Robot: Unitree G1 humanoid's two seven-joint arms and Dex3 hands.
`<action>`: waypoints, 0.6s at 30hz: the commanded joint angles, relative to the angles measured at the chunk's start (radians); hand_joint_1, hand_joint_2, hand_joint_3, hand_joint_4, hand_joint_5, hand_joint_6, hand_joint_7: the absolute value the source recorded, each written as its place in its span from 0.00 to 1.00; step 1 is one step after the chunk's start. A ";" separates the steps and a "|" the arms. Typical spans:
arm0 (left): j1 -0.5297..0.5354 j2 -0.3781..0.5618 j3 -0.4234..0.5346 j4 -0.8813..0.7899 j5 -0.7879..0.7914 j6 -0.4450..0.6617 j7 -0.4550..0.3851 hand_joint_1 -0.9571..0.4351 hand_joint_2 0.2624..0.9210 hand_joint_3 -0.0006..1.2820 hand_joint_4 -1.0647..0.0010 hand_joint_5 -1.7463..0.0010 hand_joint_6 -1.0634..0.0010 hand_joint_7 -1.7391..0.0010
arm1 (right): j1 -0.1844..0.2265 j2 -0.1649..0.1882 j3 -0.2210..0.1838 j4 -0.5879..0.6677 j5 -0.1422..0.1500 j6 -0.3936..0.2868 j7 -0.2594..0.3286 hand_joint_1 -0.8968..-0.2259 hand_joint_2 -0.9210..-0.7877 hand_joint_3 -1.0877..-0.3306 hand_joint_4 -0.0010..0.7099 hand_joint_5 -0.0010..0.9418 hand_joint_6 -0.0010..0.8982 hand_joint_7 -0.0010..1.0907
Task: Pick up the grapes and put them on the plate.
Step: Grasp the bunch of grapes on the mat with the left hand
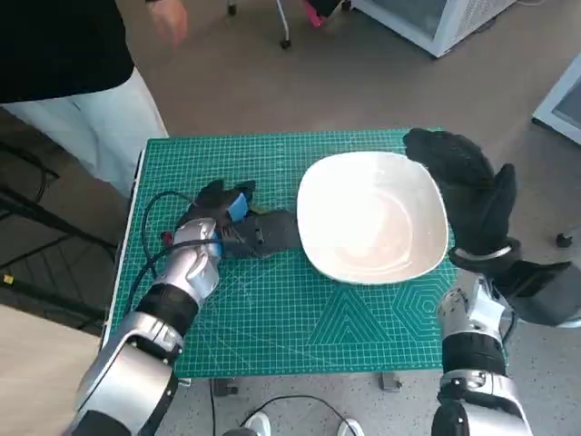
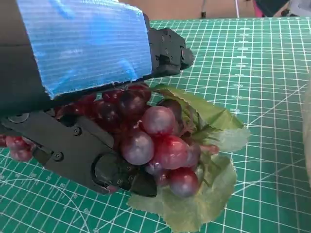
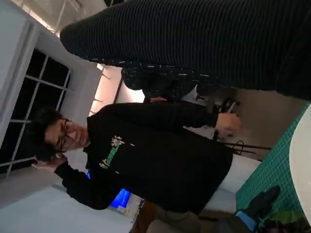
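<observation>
Left robot hand (image 1: 227, 218) of mine lies low on the green cutting mat (image 1: 272, 336), and its black fingers (image 2: 82, 155) are open around the grapes (image 2: 150, 141). From the wrist camera I see the dark red bunch lying between the fingers and the blue-taped back, with the pale green leaf (image 2: 204, 194) spread flat on the mat beneath it. The grapes are on the mat, just beside the near-left edge of the white plate (image 1: 372, 218), not on it. The plate sits on the mat toward the right side of the bench (image 1: 300, 377).

My right robot hand (image 1: 467, 182), in its black glove, hovers at the plate's far right corner. It holds nothing, fingers loosely spread.

A person in a black top and pale trousers (image 1: 82, 82) stands at the bench's far left corner.
</observation>
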 commanded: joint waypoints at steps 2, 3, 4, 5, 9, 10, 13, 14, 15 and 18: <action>-0.016 -0.005 -0.005 0.040 -0.025 -0.012 -0.003 0.43 0.73 0.00 0.84 0.98 0.70 0.98 | 0.009 -0.003 -0.001 0.020 -0.005 -0.001 0.009 0.41 0.00 0.69 0.47 0.00 0.48 0.00; -0.017 -0.006 -0.006 0.044 -0.029 -0.013 -0.003 0.44 0.73 0.00 0.81 0.98 0.68 0.97 | 0.008 -0.003 -0.001 0.020 -0.004 0.000 0.010 0.41 0.00 0.69 0.47 0.00 0.48 0.00; -0.018 -0.006 -0.007 0.049 -0.033 -0.015 -0.003 0.46 0.73 0.00 0.77 0.98 0.66 0.97 | 0.008 -0.003 -0.001 0.021 -0.004 0.001 0.012 0.41 0.00 0.69 0.47 0.00 0.48 0.00; -0.018 -0.006 -0.008 0.054 -0.036 -0.018 -0.002 0.47 0.73 0.00 0.73 0.97 0.64 0.97 | 0.007 -0.003 -0.001 0.022 -0.003 0.002 0.012 0.41 0.00 0.69 0.47 0.00 0.48 0.00; -0.017 -0.006 -0.012 0.069 -0.041 -0.029 0.003 0.55 0.75 0.00 0.52 0.83 0.55 0.98 | 0.005 -0.002 -0.001 0.023 -0.003 0.004 0.012 0.40 0.00 0.69 0.47 0.00 0.48 0.00; -0.016 -0.005 -0.014 0.072 -0.040 -0.032 0.006 0.60 0.77 0.01 0.49 0.74 0.52 0.98 | 0.005 -0.002 -0.001 0.023 -0.003 0.005 0.013 0.40 0.00 0.69 0.47 0.00 0.48 0.00; -0.011 -0.003 -0.026 0.080 -0.032 -0.038 0.018 0.79 0.88 0.01 0.39 0.49 0.38 0.96 | 0.005 -0.002 -0.001 0.022 -0.001 0.007 0.014 0.40 0.00 0.69 0.47 0.00 0.48 0.00; -0.010 -0.002 -0.031 0.083 -0.028 -0.038 0.022 0.81 0.90 0.02 0.36 0.45 0.35 0.90 | 0.005 -0.003 -0.001 0.022 -0.001 0.008 0.015 0.40 0.00 0.69 0.47 0.00 0.48 0.00; -0.010 -0.002 -0.037 0.087 -0.023 -0.038 0.026 0.81 0.92 0.02 0.33 0.43 0.33 0.81 | 0.005 -0.003 -0.001 0.022 -0.001 0.008 0.015 0.40 0.00 0.69 0.47 0.00 0.48 0.00; -0.012 -0.003 -0.061 0.099 -0.005 -0.034 0.036 0.73 0.97 0.03 0.34 0.34 0.35 0.54 | 0.004 -0.004 -0.002 0.024 -0.002 0.007 0.013 0.40 0.00 0.69 0.47 0.00 0.48 0.00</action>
